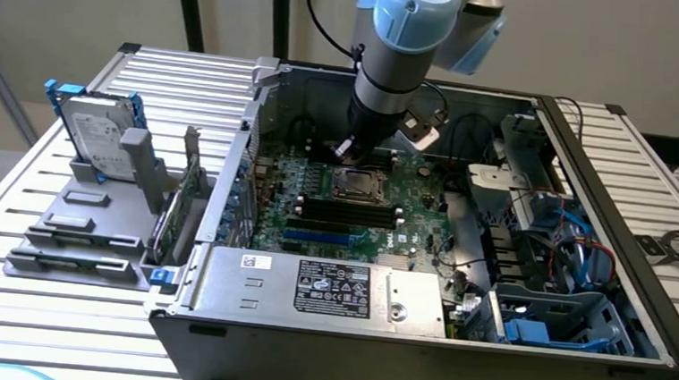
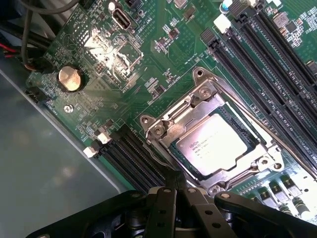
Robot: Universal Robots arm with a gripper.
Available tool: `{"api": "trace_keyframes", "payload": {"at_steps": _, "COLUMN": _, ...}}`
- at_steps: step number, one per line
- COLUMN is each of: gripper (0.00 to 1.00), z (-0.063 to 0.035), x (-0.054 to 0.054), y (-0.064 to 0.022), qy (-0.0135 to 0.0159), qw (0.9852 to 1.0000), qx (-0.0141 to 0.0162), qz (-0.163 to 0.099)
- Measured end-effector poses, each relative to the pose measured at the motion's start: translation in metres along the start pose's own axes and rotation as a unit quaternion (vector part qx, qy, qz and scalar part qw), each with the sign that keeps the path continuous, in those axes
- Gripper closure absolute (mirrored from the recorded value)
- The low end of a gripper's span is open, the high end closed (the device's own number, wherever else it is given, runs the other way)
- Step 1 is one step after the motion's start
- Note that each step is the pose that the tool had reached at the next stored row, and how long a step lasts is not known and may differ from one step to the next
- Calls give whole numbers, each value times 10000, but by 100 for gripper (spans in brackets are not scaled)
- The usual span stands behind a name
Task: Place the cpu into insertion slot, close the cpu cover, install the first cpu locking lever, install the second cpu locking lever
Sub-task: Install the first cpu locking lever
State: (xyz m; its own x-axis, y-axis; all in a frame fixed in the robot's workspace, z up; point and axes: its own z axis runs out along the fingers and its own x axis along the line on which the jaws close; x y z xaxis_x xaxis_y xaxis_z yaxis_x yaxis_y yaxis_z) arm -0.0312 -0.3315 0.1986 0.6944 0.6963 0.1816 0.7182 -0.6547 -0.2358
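nearest, a power supply (image 1: 321, 287) was seen at the front of the open computer case (image 1: 423, 368), set on the slatted table (image 1: 55, 314). behind it, the black memory slots (image 1: 344, 213) were passed. next, the cpu (image 2: 214, 145) was found seated flat in the insertion slot (image 2: 237, 120), with the cpu cover (image 2: 198, 106) lying down around it. just beyond, the end effector (image 2: 173, 191) was held with fingers pressed together, its tip at the socket's edge; nothing was pinched.
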Motion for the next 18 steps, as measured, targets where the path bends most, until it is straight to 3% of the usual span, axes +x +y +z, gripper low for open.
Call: {"api": "trace_keyframes", "payload": {"at_steps": 18, "gripper": 89, "z": 12, "x": -40, "y": -79, "qy": -6, "qw": 10000, "qx": 7, "qz": 3}}
